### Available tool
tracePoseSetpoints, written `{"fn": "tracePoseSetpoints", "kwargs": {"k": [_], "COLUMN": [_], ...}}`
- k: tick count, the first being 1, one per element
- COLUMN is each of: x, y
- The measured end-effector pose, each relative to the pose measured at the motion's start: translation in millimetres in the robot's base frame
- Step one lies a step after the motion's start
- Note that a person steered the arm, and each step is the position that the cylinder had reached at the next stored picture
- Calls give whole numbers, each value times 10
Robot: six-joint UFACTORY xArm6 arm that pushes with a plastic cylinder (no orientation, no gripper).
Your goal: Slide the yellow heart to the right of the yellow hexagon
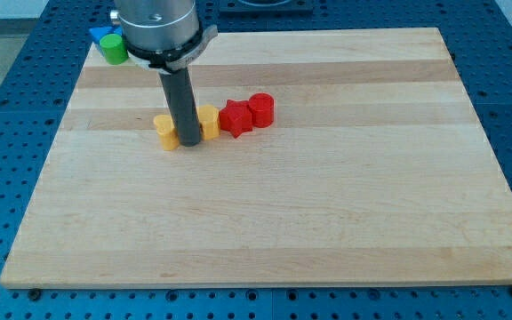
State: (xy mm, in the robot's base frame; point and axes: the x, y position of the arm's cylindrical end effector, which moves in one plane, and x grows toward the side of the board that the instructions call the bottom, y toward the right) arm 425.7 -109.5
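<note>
Yellow heart (pixel 208 121) and yellow hexagon (pixel 166 132) split by my tip (pixel 189 144), red blocks (pixel 248 113) lined up rightward, worktop (pixel 327 213), rod end effector without fingers, so no grip state can be told

My tip (pixel 189 143) between yellow blocks (pixel 166 132)

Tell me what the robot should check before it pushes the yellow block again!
1. My tip is on the wooden board: ok.
2. Tip sits between the two yellow blocks, left one and right one: ok.
3. Which yellow block is the heart: cannot tell, rod hides part of them.
4. Space right of the right yellow block: not ok, red star touches it.
5. Red cylinder is out of the way: not ok.
</note>
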Motion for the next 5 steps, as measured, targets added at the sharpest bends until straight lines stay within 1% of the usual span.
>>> {"fn": "tracePoseSetpoints", "kwargs": {"k": [1,2,3,4,5], "x": [194,420,477,328,98], "y": [82,-43,-465,-612,-460]}}
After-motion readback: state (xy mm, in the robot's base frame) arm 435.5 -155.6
